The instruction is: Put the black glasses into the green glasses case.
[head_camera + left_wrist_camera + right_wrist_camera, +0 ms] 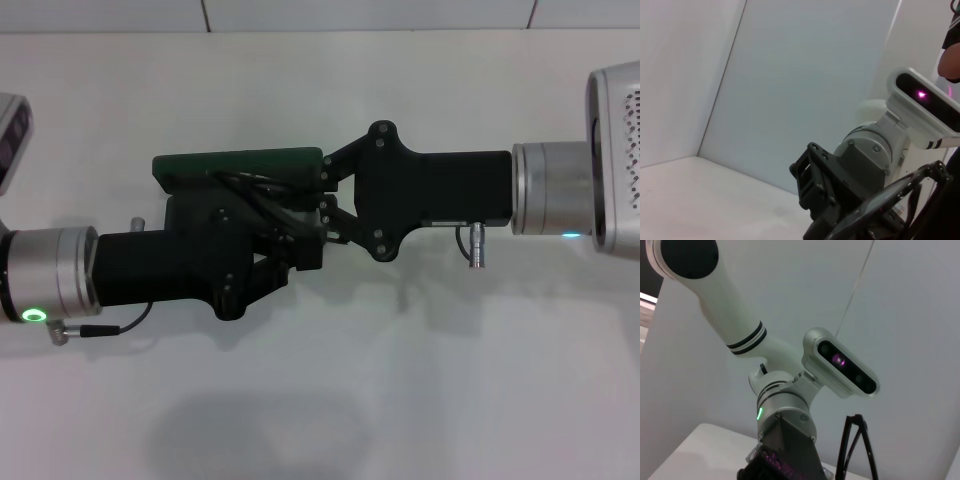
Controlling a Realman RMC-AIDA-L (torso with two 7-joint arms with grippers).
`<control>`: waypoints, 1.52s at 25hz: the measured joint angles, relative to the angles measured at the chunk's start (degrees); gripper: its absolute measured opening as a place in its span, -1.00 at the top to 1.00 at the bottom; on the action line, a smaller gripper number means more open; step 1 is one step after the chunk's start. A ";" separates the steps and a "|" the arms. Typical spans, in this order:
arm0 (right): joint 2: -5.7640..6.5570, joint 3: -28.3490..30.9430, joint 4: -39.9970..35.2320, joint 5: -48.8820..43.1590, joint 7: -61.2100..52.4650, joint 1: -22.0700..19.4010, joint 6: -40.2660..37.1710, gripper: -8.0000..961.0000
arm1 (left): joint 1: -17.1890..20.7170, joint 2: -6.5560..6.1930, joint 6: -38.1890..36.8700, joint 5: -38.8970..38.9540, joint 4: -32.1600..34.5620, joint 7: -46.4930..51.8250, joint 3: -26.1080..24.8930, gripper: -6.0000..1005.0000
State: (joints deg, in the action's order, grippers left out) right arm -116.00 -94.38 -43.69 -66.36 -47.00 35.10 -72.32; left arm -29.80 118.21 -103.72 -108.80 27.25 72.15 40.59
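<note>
The green glasses case (240,163) is up above the white table at mid-left, its near side covered by my grippers. The black glasses (250,182) show as thin black lines over the case and across my left gripper (300,245), which reaches in from the left. My right gripper (322,195) reaches in from the right and meets the left one at the case's right end. The glasses' frame shows in the left wrist view (910,186). Their slim temple arms show in the right wrist view (856,440). The grippers hide how the glasses are held.
The white table (400,380) stretches all around, with a wall line at the back. The left wrist view shows my right arm's gripper body (825,185). The right wrist view shows my left arm's wrist (785,415).
</note>
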 joint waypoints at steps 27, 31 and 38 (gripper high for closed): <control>-0.15 0.69 5.49 4.87 0.29 2.61 0.36 0.79 | 3.35 -0.86 1.68 0.46 0.54 -0.48 -0.44 0.98; -0.18 0.49 6.22 4.87 0.23 2.85 -0.07 0.79 | 2.47 -0.73 1.68 0.54 0.42 -0.40 -0.48 0.98; -0.18 -0.38 6.59 4.88 0.21 2.87 -0.19 0.78 | 1.39 -0.43 1.61 0.54 0.04 -0.18 -0.19 0.98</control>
State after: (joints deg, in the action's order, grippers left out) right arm -116.19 -94.76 -37.10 -61.48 -46.79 37.97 -72.51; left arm -28.42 117.78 -102.11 -108.27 27.28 71.98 40.40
